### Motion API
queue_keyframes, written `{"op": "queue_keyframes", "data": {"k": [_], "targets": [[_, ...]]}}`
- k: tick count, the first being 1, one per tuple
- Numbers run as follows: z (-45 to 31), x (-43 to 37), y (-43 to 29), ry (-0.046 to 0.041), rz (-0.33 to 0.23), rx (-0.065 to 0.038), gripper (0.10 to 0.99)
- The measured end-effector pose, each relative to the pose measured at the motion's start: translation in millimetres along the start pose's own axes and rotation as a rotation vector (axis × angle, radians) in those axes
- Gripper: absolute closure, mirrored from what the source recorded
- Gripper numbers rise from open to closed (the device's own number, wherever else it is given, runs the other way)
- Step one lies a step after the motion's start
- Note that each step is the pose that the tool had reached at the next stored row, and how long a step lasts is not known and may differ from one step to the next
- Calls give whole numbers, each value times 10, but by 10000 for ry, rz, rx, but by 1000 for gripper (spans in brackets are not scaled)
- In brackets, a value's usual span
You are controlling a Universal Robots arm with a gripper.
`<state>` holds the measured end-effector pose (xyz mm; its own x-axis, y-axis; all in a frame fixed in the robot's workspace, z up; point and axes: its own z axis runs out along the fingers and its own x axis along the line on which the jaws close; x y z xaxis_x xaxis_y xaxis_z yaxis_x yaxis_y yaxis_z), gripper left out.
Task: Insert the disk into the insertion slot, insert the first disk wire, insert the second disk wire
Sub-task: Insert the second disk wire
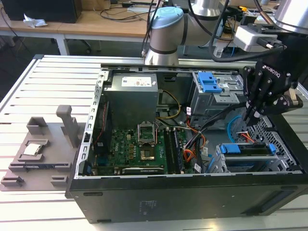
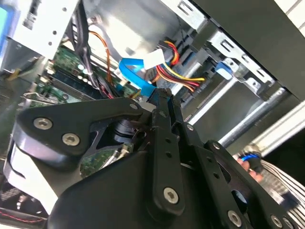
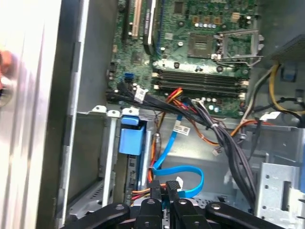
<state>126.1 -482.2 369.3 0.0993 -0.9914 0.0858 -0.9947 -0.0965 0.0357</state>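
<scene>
With the disk (image 1: 248, 149) seated in its slot (image 1: 226, 166), we see the gripper (image 3: 165, 192) pinching the blue wire (image 3: 183, 174) near the case's (image 1: 183, 197) corner.

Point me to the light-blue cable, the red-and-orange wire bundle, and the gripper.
second disk wire (image 3: 190, 172): first wrist view, flat upper run of its loop.
first disk wire (image 2: 178, 71): second wrist view, red and yellow strands beside the white connector.
gripper (image 3: 164, 187): first wrist view, midway between its fingertips.
</scene>
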Motion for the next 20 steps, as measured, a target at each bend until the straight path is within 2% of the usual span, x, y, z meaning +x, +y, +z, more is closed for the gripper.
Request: {"op": "queue_keyframes", "data": {"k": [1,2,4,11,20], "targets": [[4,-1,0,-102,156,-3,925],[6,-1,-1,-109,288,-14,925],[8,-1,0,-119,523,-32,925],[9,2,0,-119,531,-34,925],[38,54,4,-120,531,-34,925]]}}
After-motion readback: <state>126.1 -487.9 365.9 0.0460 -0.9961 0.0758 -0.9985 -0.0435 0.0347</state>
